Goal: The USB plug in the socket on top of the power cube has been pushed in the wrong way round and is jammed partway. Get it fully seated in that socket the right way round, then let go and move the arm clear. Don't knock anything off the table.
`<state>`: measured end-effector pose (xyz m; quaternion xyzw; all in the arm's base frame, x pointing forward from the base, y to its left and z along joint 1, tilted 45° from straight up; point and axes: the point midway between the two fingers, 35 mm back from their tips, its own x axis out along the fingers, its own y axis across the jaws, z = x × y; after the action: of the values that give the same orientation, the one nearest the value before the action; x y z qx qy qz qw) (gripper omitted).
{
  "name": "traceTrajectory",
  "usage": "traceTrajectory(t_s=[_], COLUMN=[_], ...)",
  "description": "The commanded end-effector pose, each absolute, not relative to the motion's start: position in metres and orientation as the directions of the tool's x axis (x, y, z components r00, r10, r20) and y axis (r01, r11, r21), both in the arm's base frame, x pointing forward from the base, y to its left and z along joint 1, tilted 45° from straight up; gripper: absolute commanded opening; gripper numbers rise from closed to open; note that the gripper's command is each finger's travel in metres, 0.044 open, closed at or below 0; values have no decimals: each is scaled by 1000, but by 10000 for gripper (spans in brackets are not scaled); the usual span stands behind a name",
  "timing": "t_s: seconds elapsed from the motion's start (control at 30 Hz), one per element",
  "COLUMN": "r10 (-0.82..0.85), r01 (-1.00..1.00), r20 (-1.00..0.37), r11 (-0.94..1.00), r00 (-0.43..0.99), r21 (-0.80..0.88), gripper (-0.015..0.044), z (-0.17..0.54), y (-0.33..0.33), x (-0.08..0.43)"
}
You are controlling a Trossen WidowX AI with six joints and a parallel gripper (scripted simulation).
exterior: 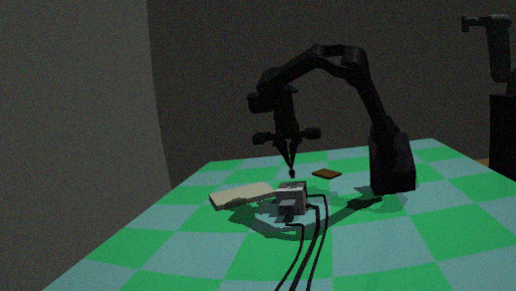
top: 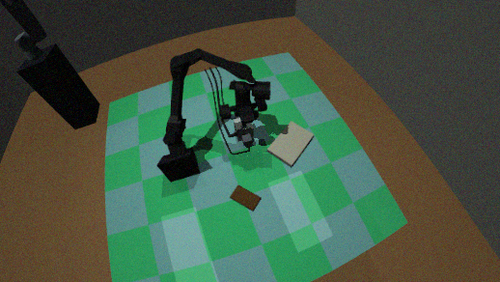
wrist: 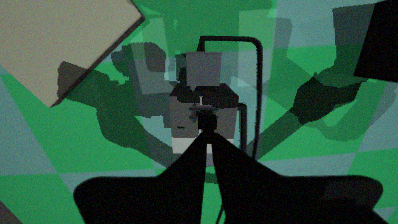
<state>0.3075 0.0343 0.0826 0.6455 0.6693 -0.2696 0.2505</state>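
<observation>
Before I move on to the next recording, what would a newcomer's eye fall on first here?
Probably the green and pale blue checkered surface covering much of the table, with the black arm arching over it. Next, the pale slab beside the grey power cube, above which the tool points down.

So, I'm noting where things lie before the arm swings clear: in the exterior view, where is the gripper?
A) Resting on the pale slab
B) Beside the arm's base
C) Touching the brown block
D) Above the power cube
D: the gripper hangs over the power cube, fingers pointing down.
</observation>
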Motion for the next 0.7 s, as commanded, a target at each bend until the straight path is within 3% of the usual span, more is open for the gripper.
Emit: traceTrajectory(t_s=[0.0, 0.67], r10=[734, 745], r01=[999, 999], r20=[-678, -666], r11=[23, 22], r00=[-39, -38], r21=[-33, -33], gripper=[0, 0], z=[82, 82], y=[35, 38], x=[308, 308])
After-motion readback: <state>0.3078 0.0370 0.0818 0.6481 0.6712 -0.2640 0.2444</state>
